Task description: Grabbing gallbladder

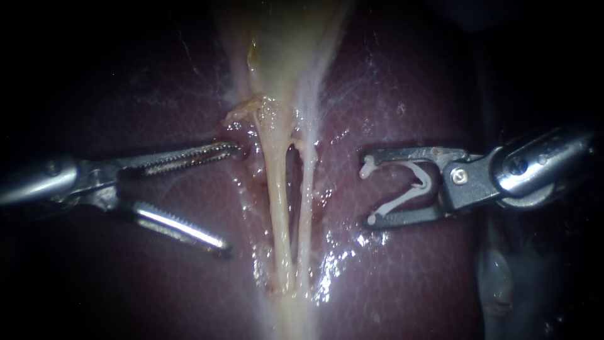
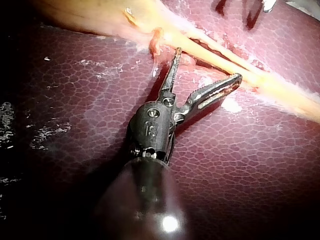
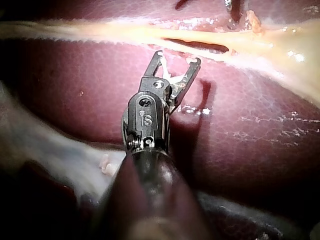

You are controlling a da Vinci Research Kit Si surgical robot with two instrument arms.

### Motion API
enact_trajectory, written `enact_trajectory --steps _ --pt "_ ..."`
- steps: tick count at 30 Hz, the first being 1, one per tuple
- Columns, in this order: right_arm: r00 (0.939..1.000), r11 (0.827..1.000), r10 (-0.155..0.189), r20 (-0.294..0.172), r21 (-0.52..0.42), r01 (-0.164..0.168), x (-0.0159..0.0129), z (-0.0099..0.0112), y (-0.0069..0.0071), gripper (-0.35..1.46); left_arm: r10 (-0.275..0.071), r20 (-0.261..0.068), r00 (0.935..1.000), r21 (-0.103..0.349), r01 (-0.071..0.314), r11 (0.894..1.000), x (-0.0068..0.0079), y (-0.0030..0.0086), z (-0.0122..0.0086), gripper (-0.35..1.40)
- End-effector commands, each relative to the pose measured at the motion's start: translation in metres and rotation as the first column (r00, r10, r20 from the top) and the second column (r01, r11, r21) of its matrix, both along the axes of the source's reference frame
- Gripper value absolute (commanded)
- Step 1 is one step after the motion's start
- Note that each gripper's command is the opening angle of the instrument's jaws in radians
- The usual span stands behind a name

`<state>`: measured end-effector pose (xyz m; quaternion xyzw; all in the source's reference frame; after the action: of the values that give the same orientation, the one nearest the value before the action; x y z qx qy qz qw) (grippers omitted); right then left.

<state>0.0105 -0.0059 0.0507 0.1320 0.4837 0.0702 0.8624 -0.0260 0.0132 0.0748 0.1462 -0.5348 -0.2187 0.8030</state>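
My left instrument (image 1: 229, 196) holds its serrated jaws agape (nothing gripped) so the pale yellow tapering gallbladder (image 1: 283, 50) ahead fits between.

No readable labels, brands or signs, only small stamped marks on left instrument (image 2: 208, 63) and right instrument (image 3: 177, 57).

In the endoscope view, the slender silver left instrument (image 1: 230, 196) with two toothed jaws enters from 9 o'clock. Its jaws are spread wide with nothing gripped, the upper pointing toward 3 o'clock and the lower toward 4 o'clock. The grey metal right instrument (image 1: 367, 189) with two squared jaws enters from 3 o'clock and points toward 9 o'clock. Both jaws touch a bent white clip (image 1: 402, 203) seated between them.
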Motion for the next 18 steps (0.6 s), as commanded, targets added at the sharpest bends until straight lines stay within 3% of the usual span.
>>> enact_trajectory --steps 1,5,8,13,18 --pt "1.0000 1.000 0.000 0.000 0.000 0.000 0.0000 0.0000 0.0000 0.50 0.000 0.000 1.0000 0.000 0.000 1.000 0.0000 0.0000 0.0000 1.26" --pt "1.0000 1.000 0.000 0.000 0.000 0.000 0.0000 0.0000 0.0000 0.50 0.001 0.001 1.0000 0.001 -0.001 1.000 0.0001 0.0002 -0.0002 1.26" --pt "1.0000 1.000 0.000 0.000 0.000 0.000 0.0000 0.0001 0.0000 0.50 0.000 -0.001 1.0000 0.007 0.000 1.000 0.0002 0.0011 -0.0007 1.26" --pt "1.0000 1.000 0.000 0.001 0.000 0.000 0.0000 0.0001 0.0001 0.50 -0.051 -0.027 0.9984 0.007 0.051 0.999 0.0004 0.0036 -0.0019 1.24" --pt "1.0000 1.000 0.001 0.001 0.000 -0.001 0.0000 0.0002 0.0001 0.50 -0.127 -0.074 0.9892 0.003 0.127 0.992 0.0008 0.0062 -0.0020 1.23"
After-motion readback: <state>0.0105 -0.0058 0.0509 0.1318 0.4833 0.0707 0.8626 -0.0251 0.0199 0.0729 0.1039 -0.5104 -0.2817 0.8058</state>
